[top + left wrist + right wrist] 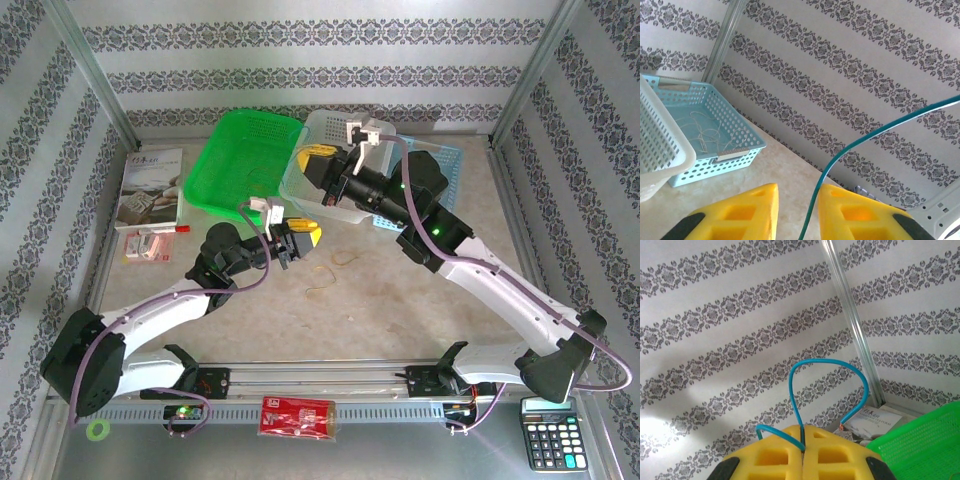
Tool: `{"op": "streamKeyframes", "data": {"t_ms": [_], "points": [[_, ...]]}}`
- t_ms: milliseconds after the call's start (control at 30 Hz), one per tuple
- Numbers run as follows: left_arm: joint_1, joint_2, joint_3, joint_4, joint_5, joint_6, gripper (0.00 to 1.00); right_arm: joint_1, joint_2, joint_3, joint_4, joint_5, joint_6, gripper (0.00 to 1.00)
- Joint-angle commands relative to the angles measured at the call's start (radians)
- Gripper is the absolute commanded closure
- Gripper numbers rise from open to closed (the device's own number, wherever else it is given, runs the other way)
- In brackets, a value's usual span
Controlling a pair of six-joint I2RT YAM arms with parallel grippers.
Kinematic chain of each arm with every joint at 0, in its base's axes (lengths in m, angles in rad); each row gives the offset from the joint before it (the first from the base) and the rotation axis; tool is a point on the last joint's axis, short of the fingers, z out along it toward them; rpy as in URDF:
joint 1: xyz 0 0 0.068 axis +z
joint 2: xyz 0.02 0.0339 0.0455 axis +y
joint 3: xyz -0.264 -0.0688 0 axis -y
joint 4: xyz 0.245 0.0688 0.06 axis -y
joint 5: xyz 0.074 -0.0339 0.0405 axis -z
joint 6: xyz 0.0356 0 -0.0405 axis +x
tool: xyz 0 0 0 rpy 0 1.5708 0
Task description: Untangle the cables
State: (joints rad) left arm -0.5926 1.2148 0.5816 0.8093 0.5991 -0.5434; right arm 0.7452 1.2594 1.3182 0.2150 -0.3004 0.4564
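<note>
We noted the right hand (pixel 803 452), lower centre of the right wrist frame, clenched on the blue cable (pixel 826 362), which arched above it. The left hand (pixel 798 210) was released, the cable passing between its fingers (pixel 740 215). We judged: close left first, then draw apart slowly.

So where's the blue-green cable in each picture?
Top external: too thin to make out.
Left wrist: the teal cable rises between the yellow fingers of the open left end effector, curving to the right edge.
Right wrist: it loops above the right end effector, pinched in its shut tips.
Shared landmark: the patterned wall.
</note>
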Motion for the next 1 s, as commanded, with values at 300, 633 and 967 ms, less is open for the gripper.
{"op": "streamKeyframes", "data": {"t_ms": [300, 633, 967], "points": [[0.009, 0.104, -0.024, 0.15, 0.041, -0.061, 0.79, -0.042, 0.032, 0.065, 0.111, -0.017, 0.091, 1.0], [0.008, 0.196, -0.051, 0.235, 0.05, -0.111, 0.78, -0.093, 0.058, 0.112, 0.146, -0.015, 0.133, 1.0], [0.01, 0.249, -0.095, 0.298, 0.044, -0.137, 0.79, -0.215, 0.102, 0.181, 0.165, -0.011, 0.191, 1.0]]}}
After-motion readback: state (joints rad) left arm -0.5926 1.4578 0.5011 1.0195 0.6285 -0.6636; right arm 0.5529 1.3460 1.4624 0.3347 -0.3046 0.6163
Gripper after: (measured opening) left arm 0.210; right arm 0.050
